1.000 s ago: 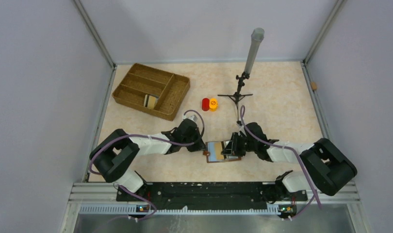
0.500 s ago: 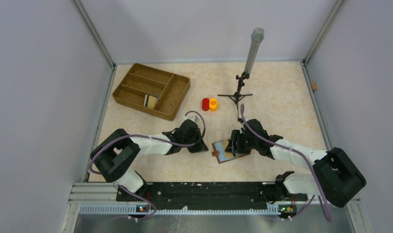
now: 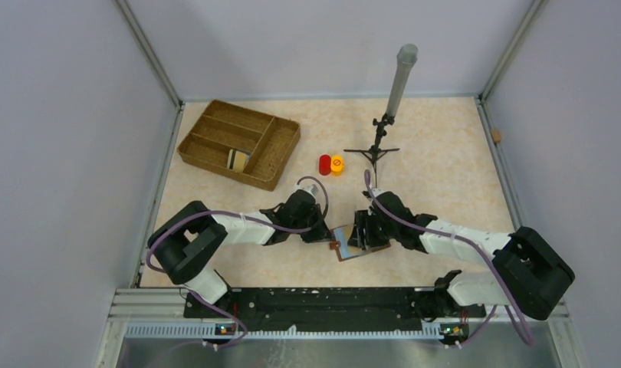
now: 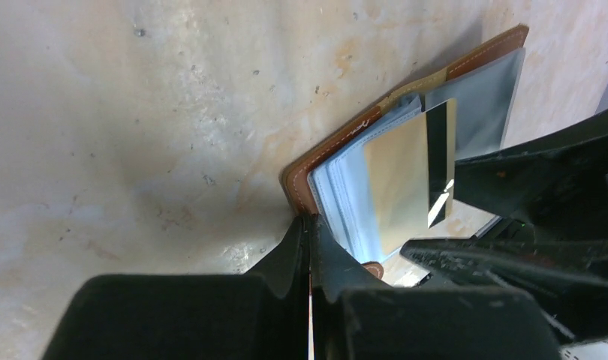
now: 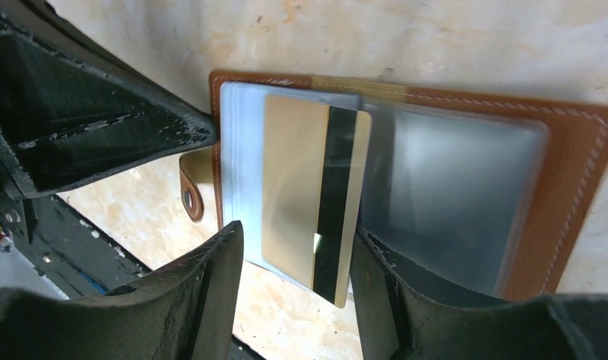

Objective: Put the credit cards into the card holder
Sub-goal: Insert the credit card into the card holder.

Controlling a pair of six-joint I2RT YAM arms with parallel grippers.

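left wrist view: cursive stamp (image 4: 363, 127) on card holder (image 4: 299, 178) unreadable; left hand (image 4: 309, 225) closed, right hand (image 5: 297, 241) open astride gold card (image 5: 293, 180).

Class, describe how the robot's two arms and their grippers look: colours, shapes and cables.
The left arm and right arm both have white tubular links between bulky black joint housings. A thin purple cable loops along each. The left gripper and right gripper are matt black, each with two wedge-shaped fingers, scuffed at the edges.
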